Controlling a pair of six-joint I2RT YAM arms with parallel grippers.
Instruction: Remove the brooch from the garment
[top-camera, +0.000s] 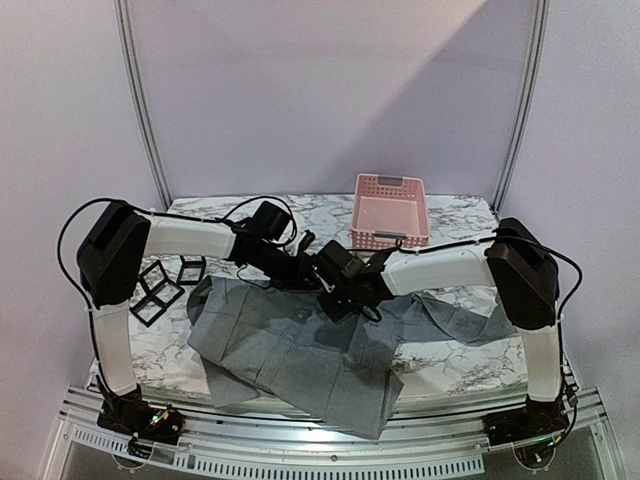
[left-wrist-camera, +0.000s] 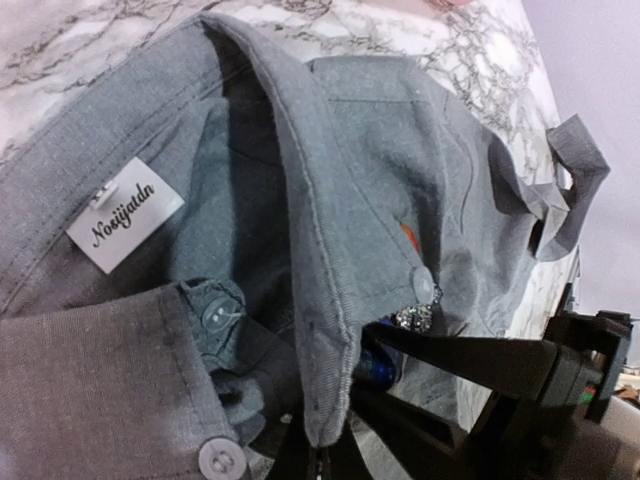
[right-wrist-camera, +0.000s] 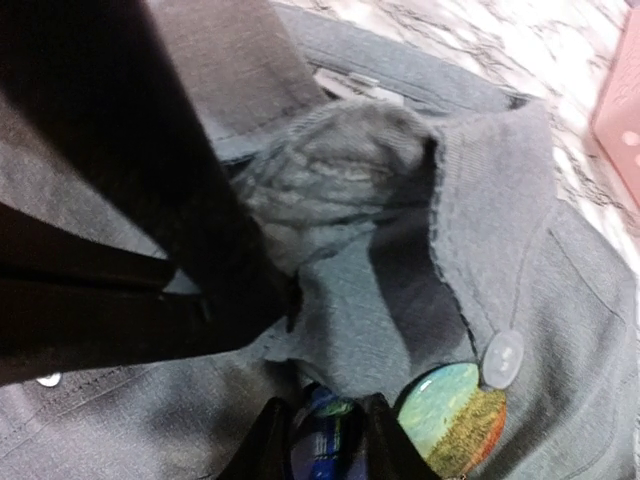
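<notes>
Grasping the brooch looks to be the step in hand. The left hand (left-wrist-camera: 318, 452), reaching in low, is pinched shut on the front edge of the garment (top-camera: 290, 350), which lies spread on the surface (top-camera: 470, 365). The brooch (right-wrist-camera: 450, 420), a round green-and-orange disc, sits just beside a button (right-wrist-camera: 503, 357) below the collar (right-wrist-camera: 490, 220). The right hand (right-wrist-camera: 325, 440), tilted down, stands narrow around a shiny blue piece beside the disc, and I cannot tell whether it grips yet; next it needs a firm pinch and a pull off the cloth.
</notes>
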